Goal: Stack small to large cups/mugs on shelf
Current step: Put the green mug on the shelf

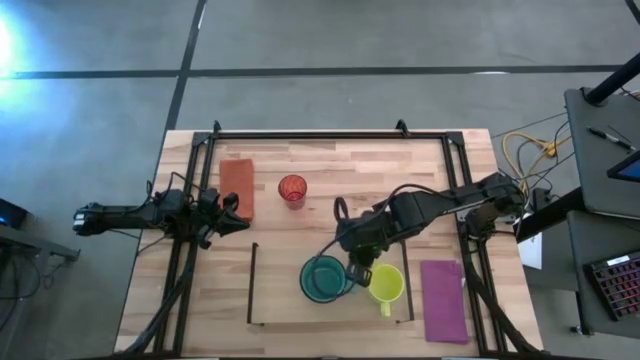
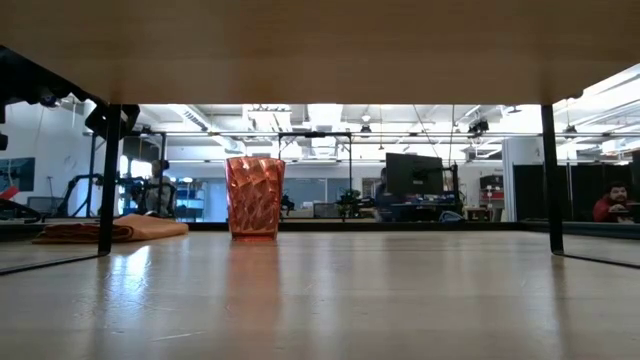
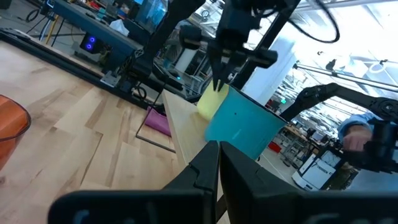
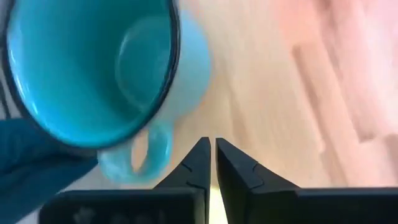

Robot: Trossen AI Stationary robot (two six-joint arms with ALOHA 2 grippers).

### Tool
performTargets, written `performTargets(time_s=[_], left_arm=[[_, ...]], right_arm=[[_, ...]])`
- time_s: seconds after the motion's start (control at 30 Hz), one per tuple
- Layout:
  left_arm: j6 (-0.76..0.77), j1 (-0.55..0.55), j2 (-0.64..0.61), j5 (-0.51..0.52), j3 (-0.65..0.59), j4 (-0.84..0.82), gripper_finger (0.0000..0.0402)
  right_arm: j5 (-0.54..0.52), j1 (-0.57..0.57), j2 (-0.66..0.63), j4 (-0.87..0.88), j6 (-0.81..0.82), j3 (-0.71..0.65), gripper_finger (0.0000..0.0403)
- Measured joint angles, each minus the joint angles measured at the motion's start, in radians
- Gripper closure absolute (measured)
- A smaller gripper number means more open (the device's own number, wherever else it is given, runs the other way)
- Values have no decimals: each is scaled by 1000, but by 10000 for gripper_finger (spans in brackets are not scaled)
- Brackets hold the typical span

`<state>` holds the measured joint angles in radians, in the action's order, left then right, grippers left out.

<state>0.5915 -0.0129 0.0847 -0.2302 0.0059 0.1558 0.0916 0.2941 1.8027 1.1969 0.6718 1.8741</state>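
Honestly, that teal mug [image 4: 93, 68] looks rigid and slick; right gripper [image 4: 208, 152], jaws clenched empty, should grab its handle.

Grey floor [image 1: 330, 40] with dark seams; beyond, bright ceiling lights [image 2: 325, 113] and monitors [image 2: 413, 175].

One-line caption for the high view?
Right gripper hovers beside the teal handled mug and yellow handled mug; red translucent cup waits.

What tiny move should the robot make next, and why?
Probably lift the right gripper straight up, clear of the mugs: it sits shut and empty between the teal mug and yellow mug, both on top of the shelf. Only the red cup stands off it, nearer the waiting left gripper.
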Motion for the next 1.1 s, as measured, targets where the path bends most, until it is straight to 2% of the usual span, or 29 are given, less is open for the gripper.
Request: performTargets(time_s=[0.3, 0.43, 0.67, 0.87, 1.1], left_arm=[[0, 0, 0, 0, 0, 0, 402], [0, 0, 0, 0, 0, 0, 402], [0, 0, 0, 0, 0, 0, 402], [0, 0, 0, 0, 0, 0, 402], [0, 0, 0, 0, 0, 0, 402]], right_arm=[[-29, -42, -2, -117, -89, 84, 380], [12, -48, -2, -131, -137, 86, 374], [63, -47, 38, -147, -275, 85, 312], [65, -53, 65, -165, -343, 85, 258], [65, -56, 78, -166, -430, 85, 249]])
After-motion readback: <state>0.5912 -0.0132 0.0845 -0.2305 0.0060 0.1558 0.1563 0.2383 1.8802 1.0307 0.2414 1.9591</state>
